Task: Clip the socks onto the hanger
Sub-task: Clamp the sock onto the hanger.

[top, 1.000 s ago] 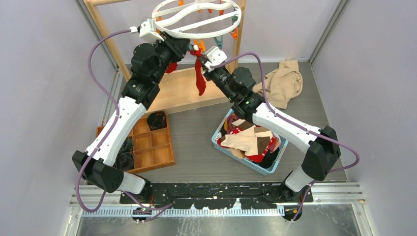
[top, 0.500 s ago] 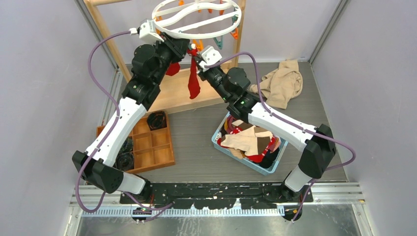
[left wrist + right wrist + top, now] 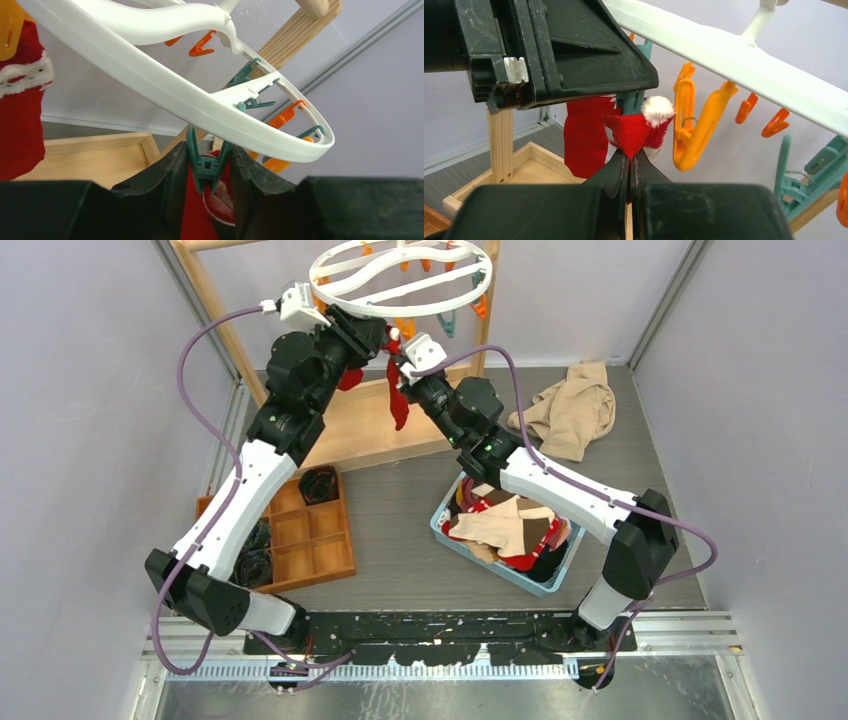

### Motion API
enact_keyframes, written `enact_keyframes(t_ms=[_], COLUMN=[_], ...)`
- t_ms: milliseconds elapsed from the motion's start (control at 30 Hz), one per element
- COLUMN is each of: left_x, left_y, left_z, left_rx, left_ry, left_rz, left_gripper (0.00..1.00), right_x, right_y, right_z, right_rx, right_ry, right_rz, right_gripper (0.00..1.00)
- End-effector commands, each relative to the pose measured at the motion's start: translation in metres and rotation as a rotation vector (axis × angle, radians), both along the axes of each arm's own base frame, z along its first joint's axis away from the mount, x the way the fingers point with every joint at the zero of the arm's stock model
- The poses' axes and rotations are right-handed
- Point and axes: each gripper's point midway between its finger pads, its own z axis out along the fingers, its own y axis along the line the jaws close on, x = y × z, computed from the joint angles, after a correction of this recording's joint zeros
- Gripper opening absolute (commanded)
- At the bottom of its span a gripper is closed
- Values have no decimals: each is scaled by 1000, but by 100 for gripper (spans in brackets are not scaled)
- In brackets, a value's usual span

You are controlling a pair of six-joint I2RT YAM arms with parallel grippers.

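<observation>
The white ring hanger (image 3: 400,308) hangs from the wooden frame, with orange and teal clips under it. My left gripper (image 3: 209,150) is up under the ring (image 3: 165,92), its fingers pressed on both handles of a teal clip (image 3: 207,167). A red sock (image 3: 200,215) with white trim sits between the clip's tips. My right gripper (image 3: 630,156) is shut on that sock's cuff (image 3: 634,132) just below the clip. The rest of the sock (image 3: 400,400) dangles. Another red sock (image 3: 20,125) hangs from an orange clip to the left.
A blue basket (image 3: 445,525) full of mixed socks stands in the middle of the table. A compartmented wooden tray (image 3: 300,530) lies at the left and a beige cloth (image 3: 575,410) at the right. The wooden frame's post (image 3: 215,310) and base (image 3: 370,430) stand behind both grippers.
My right arm has moved the red sock slightly leftward beside the left gripper and the teal clip. The dangling sock swung left with it. The left arm has barely moved.
</observation>
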Motion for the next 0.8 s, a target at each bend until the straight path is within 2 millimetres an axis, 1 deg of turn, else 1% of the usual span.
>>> enact_keyframes(t_ms=[0, 133, 333, 367, 400, 500, 600, 633, 667, 767], left_x=[-14, -17, -24, -25, -26, -32, -42, -47, -51, -63], left_y=[10, 13, 16, 17, 17, 19, 21, 22, 22, 24], left_z=[18, 18, 21, 21, 22, 19, 17, 19, 18, 14], left_rx=[-33, -33, -40, -41, -42, -32, -12, -6, 4, 26], left_ry=[-39, -36, -43, -45, -46, -33, -39, -47, -52, -53], left_rz=[21, 26, 27, 28, 28, 24, 10, 2, -8, -26], left_gripper=[41, 52, 61, 64, 66, 72, 77, 77, 77, 77], right_x=[-7, -7, -9, -9, -9, -12, -20, -22, -26, -36], right_y=[-10, -9, -8, -9, -8, -9, -13, -14, -16, -20], right_z=[37, 37, 37, 36, 36, 33, 29, 24, 24, 16], right_rx=[74, 73, 72, 71, 71, 63, 49, 39, 36, 10], right_ry=[-72, -73, -74, -73, -72, -67, -61, -54, -53, -38], right_rz=[-18, -15, -6, -6, -4, 5, 25, 29, 39, 63], right_gripper=[1, 1, 1, 3, 7, 27, 45, 50, 54, 64])
